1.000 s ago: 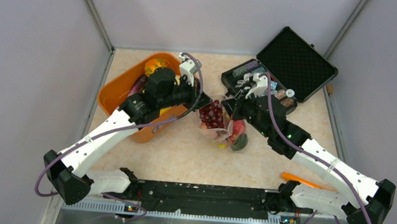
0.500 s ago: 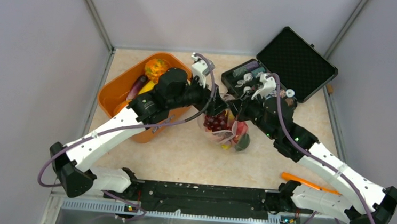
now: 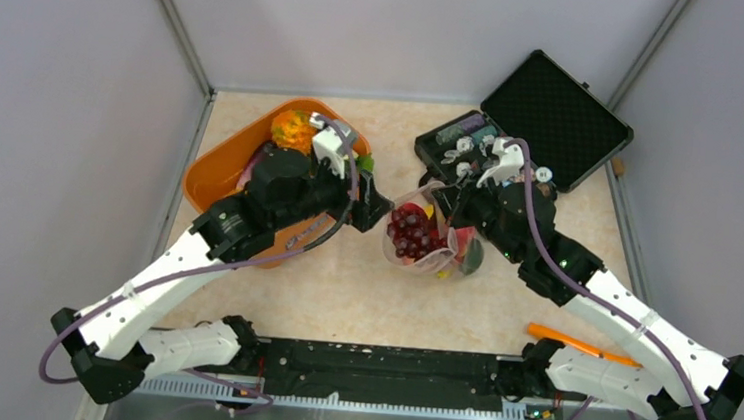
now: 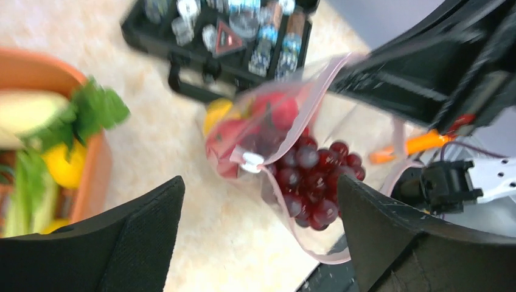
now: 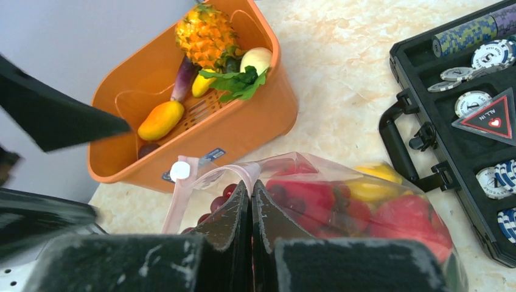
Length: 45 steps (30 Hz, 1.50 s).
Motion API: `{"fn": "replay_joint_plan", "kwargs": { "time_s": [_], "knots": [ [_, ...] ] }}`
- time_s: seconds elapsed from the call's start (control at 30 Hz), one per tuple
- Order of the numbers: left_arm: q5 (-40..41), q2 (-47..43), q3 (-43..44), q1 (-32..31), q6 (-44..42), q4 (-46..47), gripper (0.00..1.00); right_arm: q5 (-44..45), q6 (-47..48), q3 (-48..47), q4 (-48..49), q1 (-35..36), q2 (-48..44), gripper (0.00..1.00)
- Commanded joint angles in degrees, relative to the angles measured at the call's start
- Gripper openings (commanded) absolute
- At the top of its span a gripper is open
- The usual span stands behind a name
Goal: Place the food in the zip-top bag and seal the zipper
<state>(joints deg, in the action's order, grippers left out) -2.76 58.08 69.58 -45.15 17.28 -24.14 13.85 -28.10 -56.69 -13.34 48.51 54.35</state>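
Note:
The clear zip-top bag (image 3: 431, 243) lies at the table's middle, holding purple grapes (image 4: 311, 182), red apples (image 5: 401, 222) and a yellow banana (image 5: 372, 182). Its pink zipper (image 5: 213, 173) stands open, with a white slider (image 4: 251, 161) at one end. My right gripper (image 5: 251, 190) is shut on the zipper strip at the bag's mouth and shows in the top view as the right gripper (image 3: 452, 204). My left gripper (image 3: 371, 206) hangs open just left of the bag, and nothing is between its fingers (image 4: 143, 234). More food lies in the orange basket (image 3: 212, 172).
The basket holds a pineapple (image 5: 209, 30), a mango (image 5: 160, 120), a leafy green piece (image 5: 238, 82) and others. An open black case (image 3: 530, 132) of chips stands at the back right. An orange stick-like piece (image 3: 569, 338) lies near the right arm's base.
My left gripper has opened and drawn back to the left from the bag's mouth. The grapes now lie inside the bag. The right gripper stays shut on the zipper and has shifted slightly right.

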Motion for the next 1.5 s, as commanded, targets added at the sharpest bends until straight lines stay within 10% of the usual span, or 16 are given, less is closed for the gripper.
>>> {"fn": "replay_joint_plan", "kwargs": {
  "time_s": [0.0,0.43,0.63,1.03,1.2,1.47],
  "knots": [
    [-3.6,1.95,-4.21,0.03,4.81,-2.86,0.91,0.48,0.33,-4.19,6.04,-0.09,-1.49,0.0],
    [-6.92,4.68,-4.98,-0.03,7.08,-5.13,0.64,0.07,0.24,-3.79,6.82,-0.11,-0.61,0.0],
    [-6.31,6.59,-4.67,-1.02,7.12,-6.88,0.37,0.14,0.24,-3.49,7.02,-0.14,0.09,0.0],
    [-5.6,7.93,-4.72,-1.79,7.2,-5.75,0.31,-1.61,-0.02,-3.25,7.75,-0.16,0.92,0.0],
    [-4.59,9.75,-4.37,-1.85,7.46,-5.06,0.0,-2.31,0.0,-3.01,7.81,-0.17,0.72,0.0],
    [-0.38,7.22,3.55,-1.79,4.31,-2.37,0.0,-4.35,1.35,-2.38,7.34,-0.17,0.49,0.0]
  ]
}}
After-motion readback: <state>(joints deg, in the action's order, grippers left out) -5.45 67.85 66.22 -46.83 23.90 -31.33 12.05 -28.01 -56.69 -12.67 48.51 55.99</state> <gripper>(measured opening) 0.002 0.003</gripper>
